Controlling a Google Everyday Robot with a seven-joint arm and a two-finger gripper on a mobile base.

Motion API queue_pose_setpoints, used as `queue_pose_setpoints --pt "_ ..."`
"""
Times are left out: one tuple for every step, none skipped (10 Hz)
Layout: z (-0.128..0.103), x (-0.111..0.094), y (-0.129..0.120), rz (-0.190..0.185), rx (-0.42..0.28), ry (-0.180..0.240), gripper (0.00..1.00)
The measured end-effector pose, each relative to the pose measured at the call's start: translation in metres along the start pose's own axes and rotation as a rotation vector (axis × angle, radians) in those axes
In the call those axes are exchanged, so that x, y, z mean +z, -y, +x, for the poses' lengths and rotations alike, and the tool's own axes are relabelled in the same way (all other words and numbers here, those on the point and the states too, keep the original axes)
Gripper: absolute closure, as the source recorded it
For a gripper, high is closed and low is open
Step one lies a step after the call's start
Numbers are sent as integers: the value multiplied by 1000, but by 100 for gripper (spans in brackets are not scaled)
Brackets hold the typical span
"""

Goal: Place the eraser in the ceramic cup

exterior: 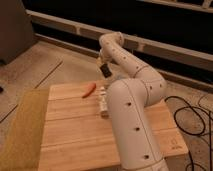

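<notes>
White robot arm (131,107) rises from lower right, bends at elbow | forearm reaches back and left | gripper (104,70) hangs downward at the far end, above the table's far edge.

The arm (131,115) hides the table's right middle; the hand (104,69) is blurred

Dim, warm-toned indoor light, seemingly from above. The pale wooden slatted tabletop (75,130) is the brightest area; the background behind it falls to near black. Soft blur throughout, edges smeared. The dark two-finger gripper (104,69), above the tabletop's far edge, reads as a murky blob against the floor.
</notes>
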Motion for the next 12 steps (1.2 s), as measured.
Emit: queue_pose_setpoints --pt "1 1 0 1 3 -6 100" --pt "2 1 0 1 12 -18 93" --pt "3 2 0 0 16 -23 85" --pt "3 1 0 -1 21 -27 75" --pt "3 1 0 -4 27 -34 61" --pt "3 1 -1 -5 31 -36 53" --pt "2 0 -1 -9 35 -38 43" --pt "1 0 -1 -14 41 -37 31" --pt "1 -1 0 -17 44 -36 23" --pt "1 -1 0 -20 47 -36 20" --pt "0 -2 1 -23 50 -34 20" --pt "-1 -2 2 -25 53 -32 20"
